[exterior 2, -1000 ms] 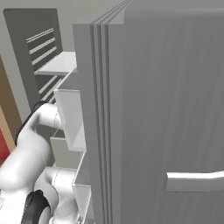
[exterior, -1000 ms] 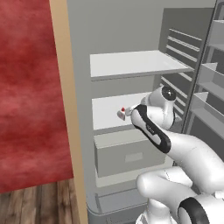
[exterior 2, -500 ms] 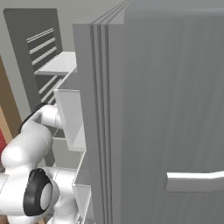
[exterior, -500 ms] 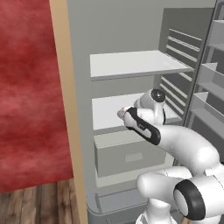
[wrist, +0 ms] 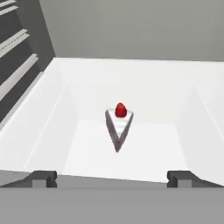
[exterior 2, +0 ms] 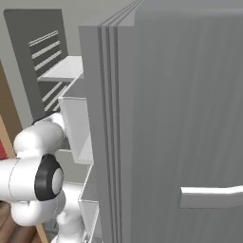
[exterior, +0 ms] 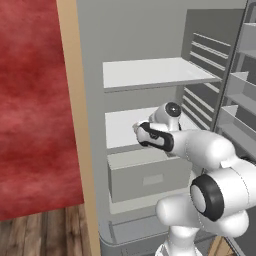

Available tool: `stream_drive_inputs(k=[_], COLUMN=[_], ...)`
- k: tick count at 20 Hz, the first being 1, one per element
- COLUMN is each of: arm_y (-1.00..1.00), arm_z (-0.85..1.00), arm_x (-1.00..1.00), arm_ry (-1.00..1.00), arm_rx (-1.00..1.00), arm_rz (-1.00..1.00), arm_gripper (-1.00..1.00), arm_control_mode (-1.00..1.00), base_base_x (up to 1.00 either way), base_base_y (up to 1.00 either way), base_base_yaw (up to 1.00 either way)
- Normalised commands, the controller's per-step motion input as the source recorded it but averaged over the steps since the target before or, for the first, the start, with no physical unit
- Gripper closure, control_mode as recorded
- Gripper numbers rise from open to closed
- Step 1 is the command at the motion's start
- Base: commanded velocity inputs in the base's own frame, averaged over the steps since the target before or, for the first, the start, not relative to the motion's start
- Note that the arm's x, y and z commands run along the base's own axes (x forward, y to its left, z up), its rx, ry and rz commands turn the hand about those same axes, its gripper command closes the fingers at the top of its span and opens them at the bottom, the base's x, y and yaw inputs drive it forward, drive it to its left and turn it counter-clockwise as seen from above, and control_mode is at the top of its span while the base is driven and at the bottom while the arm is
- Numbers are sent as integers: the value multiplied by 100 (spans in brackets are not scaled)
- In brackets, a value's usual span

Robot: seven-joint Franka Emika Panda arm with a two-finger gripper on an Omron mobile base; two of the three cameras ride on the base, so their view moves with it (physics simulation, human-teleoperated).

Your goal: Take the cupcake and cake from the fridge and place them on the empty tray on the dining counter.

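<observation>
The cake (wrist: 118, 124) sits alone on a white shelf (wrist: 144, 87) inside the fridge (exterior: 150, 75), a small pale wedge with a red dot on top, its narrow end pointing toward the camera of the hand. It lies between the two dark fingertips (wrist: 43, 178) of the gripper (wrist: 111, 178) in direction, but it is not yet between them: the tips are at the front edge of the shelf and the slice is further in, apart from both. The jaws stand wide and released, with nothing in them. In the left base view the arm bends low and its hand (exterior: 150, 135) is pushed in over the middle shelf, above the grey drawer (exterior: 150, 172). Compared with a second ago, the arm's elbow has risen and swung left, and the hand is now further left in the fridge and more level with the shelf; the red dot that was visible beside the hand then is now covered by it in that view. I think this means the reach for the cake is almost lined up, and the next step is to move forward a little more before closing. The wedge is small and thin, so a grip off the centre could push it away. The open door (exterior 2: 180, 118) stands on the right side of the arm.
</observation>
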Motion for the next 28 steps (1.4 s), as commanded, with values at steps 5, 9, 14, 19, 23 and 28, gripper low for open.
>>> stream_drive_inputs(k=[5,9,14,19,23,28], arm_y=[0,0,0,0,0,0], arm_z=[-23,-31,-20,-24,-36,-32], arm_x=[37,35,39,38,14,17], arm_ry=[3,6,2,0,2,0], arm_rx=[1,2,1,0,1,0], arm_rz=[-1,0,0,0,-2,-4], arm_gripper=[-100,-100,-100,-100,-100,-100], arm_control_mode=[-100,-100,-100,-100,-100,-100], base_base_x=[0,0,0,0,0,0], base_base_y=[0,0,0,0,0,0], base_base_yaw=[0,0,0,0,0,0])
